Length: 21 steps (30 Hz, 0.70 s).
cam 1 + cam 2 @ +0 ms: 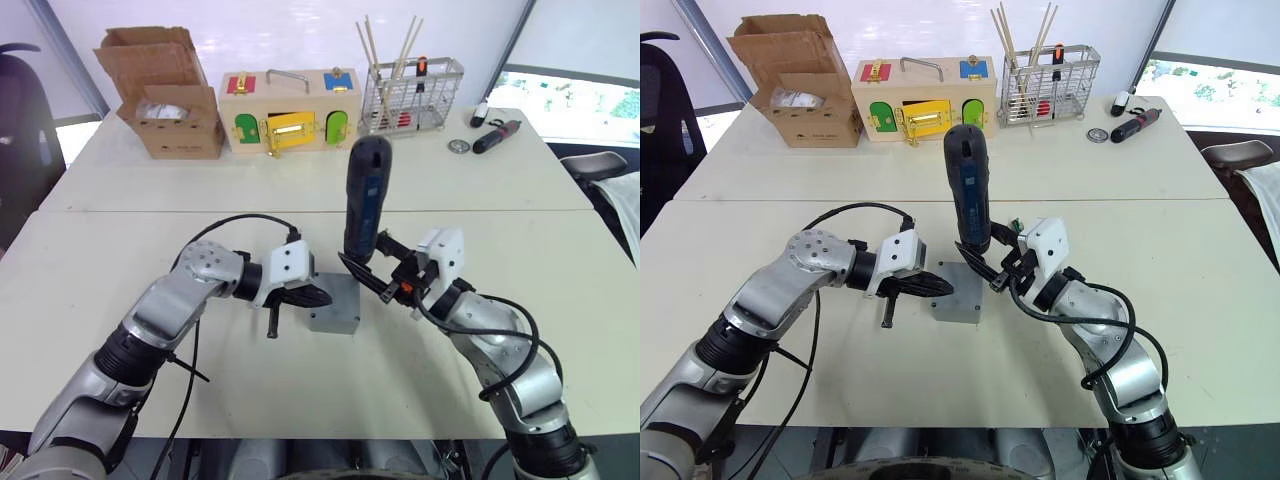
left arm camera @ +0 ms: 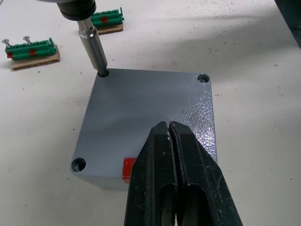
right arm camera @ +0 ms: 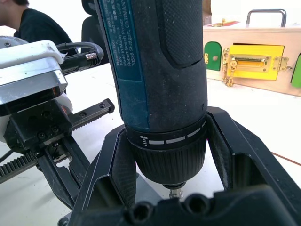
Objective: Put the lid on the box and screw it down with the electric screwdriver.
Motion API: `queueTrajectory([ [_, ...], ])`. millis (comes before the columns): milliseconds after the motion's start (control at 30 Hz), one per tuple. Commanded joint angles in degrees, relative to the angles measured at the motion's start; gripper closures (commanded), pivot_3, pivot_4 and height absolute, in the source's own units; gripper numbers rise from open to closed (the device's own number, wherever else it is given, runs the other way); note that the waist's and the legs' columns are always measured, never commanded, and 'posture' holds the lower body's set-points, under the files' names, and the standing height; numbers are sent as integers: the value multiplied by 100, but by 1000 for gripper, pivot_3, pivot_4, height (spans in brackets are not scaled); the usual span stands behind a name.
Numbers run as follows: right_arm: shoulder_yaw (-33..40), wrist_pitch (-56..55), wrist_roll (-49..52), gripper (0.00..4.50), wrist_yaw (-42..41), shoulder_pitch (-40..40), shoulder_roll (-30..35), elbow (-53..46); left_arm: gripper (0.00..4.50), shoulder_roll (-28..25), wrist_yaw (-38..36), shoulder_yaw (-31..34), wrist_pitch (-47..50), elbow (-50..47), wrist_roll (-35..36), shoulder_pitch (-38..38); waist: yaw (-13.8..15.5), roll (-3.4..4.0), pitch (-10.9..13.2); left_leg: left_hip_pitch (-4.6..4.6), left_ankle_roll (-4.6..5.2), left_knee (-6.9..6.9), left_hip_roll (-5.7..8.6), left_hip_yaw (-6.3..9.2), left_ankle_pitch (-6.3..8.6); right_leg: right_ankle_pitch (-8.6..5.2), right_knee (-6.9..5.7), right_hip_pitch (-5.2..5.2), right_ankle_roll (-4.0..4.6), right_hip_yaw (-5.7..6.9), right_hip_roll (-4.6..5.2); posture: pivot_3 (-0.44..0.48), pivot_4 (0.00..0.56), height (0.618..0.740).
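The grey box [image 1: 333, 318] stands in the middle of the near table with the lid [image 2: 146, 108] lying flat on it, a small red mark [image 2: 128, 169] at its edge. My left gripper [image 2: 170, 126] is shut, its tips resting over the lid. My right gripper [image 1: 373, 268] is shut on the electric screwdriver [image 1: 365, 195], which it holds upright. The screwdriver's bit [image 2: 95, 51] sits in one corner hole of the lid. Two other corner holes look open.
Two green screw holders [image 2: 33, 49] lie on the table just beyond the box. On the far table stand a cardboard box [image 1: 165, 90], a wooden latch box [image 1: 290, 110], a wire basket [image 1: 412, 95] and a maroon tool [image 1: 497, 135].
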<state>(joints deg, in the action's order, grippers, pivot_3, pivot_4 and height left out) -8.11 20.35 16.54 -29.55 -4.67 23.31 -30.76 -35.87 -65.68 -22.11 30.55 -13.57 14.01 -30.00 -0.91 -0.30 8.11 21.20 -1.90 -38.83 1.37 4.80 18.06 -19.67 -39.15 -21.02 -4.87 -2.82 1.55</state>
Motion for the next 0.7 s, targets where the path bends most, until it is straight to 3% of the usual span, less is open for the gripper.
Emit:
queueTrajectory([
  [33, -302, 352, -25, 2665, -146, 381, 76, 386, 4500, -37, 38, -115, 78, 37, -139, 30, -1, -2, -11, 0, 0, 0, 0, 0, 0, 0, 0, 0, 0, 0, 0, 0, 150, 740],
  [700, -309, 487, -249, 2665, 119, 345, 29, 768, 4500, -26, 114, -122, 147, 28, -117, -5, 16, -16, -55, -8, 0, 8, 0, 5, 1, -1, 12, 11, 1, 1, 3, 0, 150, 740],
])
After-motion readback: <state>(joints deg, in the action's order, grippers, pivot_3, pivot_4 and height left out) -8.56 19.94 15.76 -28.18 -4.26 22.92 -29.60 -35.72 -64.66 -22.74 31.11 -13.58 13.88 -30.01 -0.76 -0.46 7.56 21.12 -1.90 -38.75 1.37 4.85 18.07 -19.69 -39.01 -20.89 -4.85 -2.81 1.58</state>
